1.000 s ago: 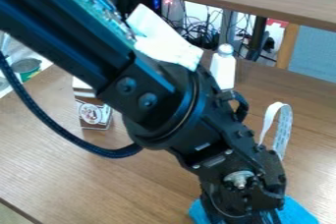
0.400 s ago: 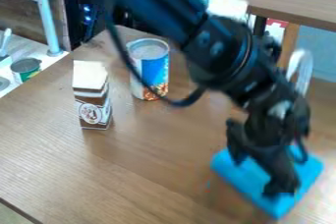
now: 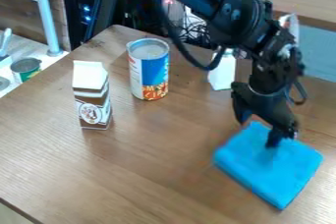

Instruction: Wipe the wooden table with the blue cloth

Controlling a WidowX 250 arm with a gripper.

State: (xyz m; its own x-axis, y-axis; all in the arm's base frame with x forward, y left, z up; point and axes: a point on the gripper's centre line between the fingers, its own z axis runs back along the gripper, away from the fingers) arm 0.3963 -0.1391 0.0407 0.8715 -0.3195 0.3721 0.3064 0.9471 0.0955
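The black gripper (image 3: 278, 134) hangs at the right of the camera view, low over the far part of a blue folded cloth (image 3: 269, 169). Its tip overlaps the cloth there, and whether it touches the fabric cannot be made out, but the open gripper is not holding it. The cloth lies on the wooden table, roughly square and turned cornerwise to the camera. Left of the arm stands a can (image 3: 154, 73) with a blue, white and orange label. Further left, a brown and white carton (image 3: 92, 101) is upright.
A white bottle-like object (image 3: 223, 73) stands behind the arm's cable, near the table's (image 3: 151, 169) far edge. A raised wooden shelf (image 3: 302, 9) crosses the back. At the far left, a small green can (image 3: 26, 69) sits on another surface.
The arm has swung up and back from the front right, uncovering the can, the white object and most of the blue cloth. The gripper has moved toward the cloth's far side.
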